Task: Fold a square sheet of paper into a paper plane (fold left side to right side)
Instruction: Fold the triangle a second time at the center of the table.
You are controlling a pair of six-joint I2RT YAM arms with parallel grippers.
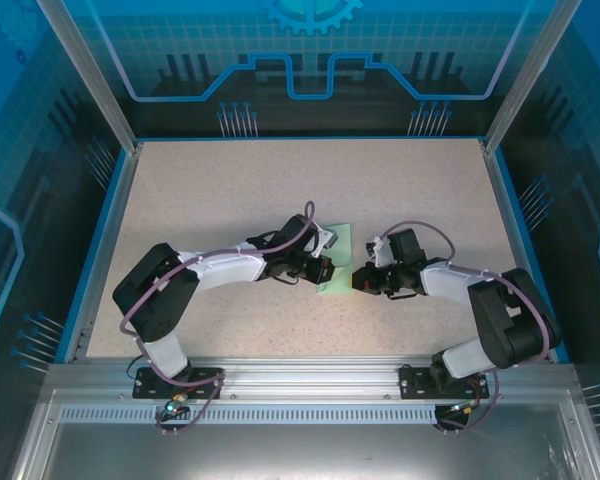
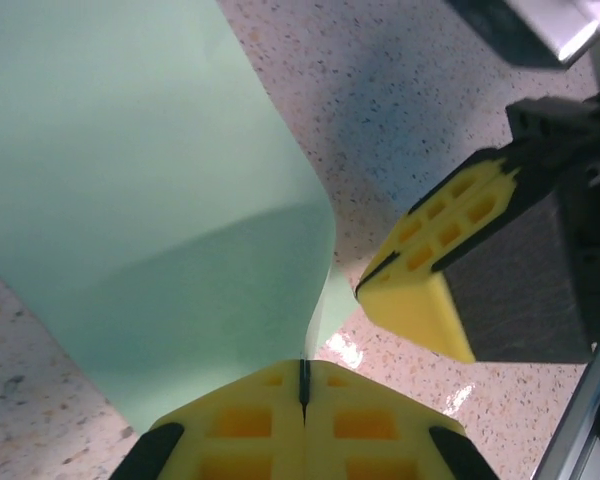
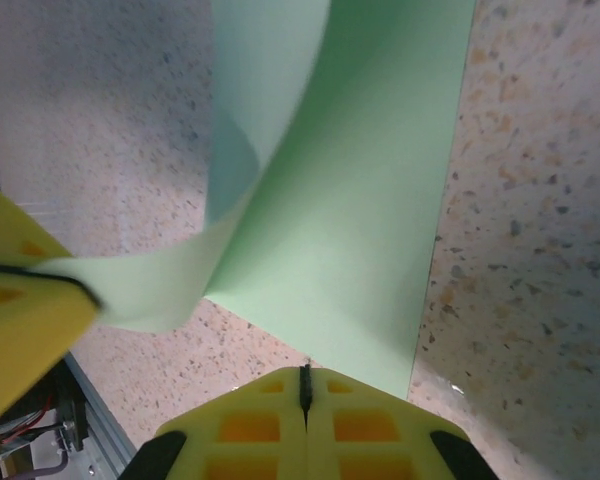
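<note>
Left gripper (image 2: 303, 375): jaws fully closed, pinching the left side of the thin pale mint-green square sheet of paper (image 2: 130, 200). The sheet lies mid-way across the speckled beige table (image 1: 210, 190) between the two arms, with that side lifted and curling over toward the right. Right gripper (image 3: 303, 378): jaws closed flat together at the sheet's near right edge, pinching or merely pressing, cannot tell. Step judged: left-to-right fold under way, no crease yet; next move calls for carrying the lifted edge across onto the right edge, squarely aligned, then flattening
</note>
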